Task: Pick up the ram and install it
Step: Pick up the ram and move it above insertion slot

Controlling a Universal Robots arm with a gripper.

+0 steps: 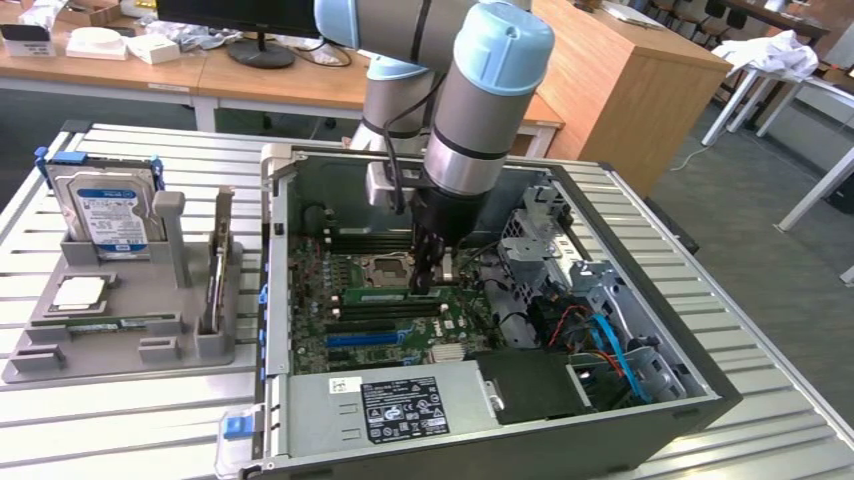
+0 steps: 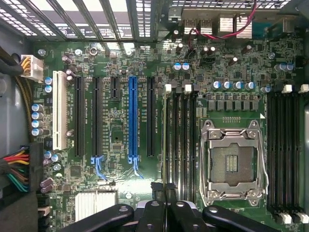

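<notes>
Presently: gripper (image 2: 164,188), fingers clenched, tips on the ram (image 1: 378,294) standing in its slot (image 2: 167,89); seating step, apparently wanting a straight downward push.

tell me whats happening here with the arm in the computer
A robot arm reaches down into an open computer case. Its gripper is closed on a green ram stick that stands on edge on the motherboard, alongside empty memory slots near the bare processor socket. Whether the stick is fully clicked in cannot be told.
</notes>
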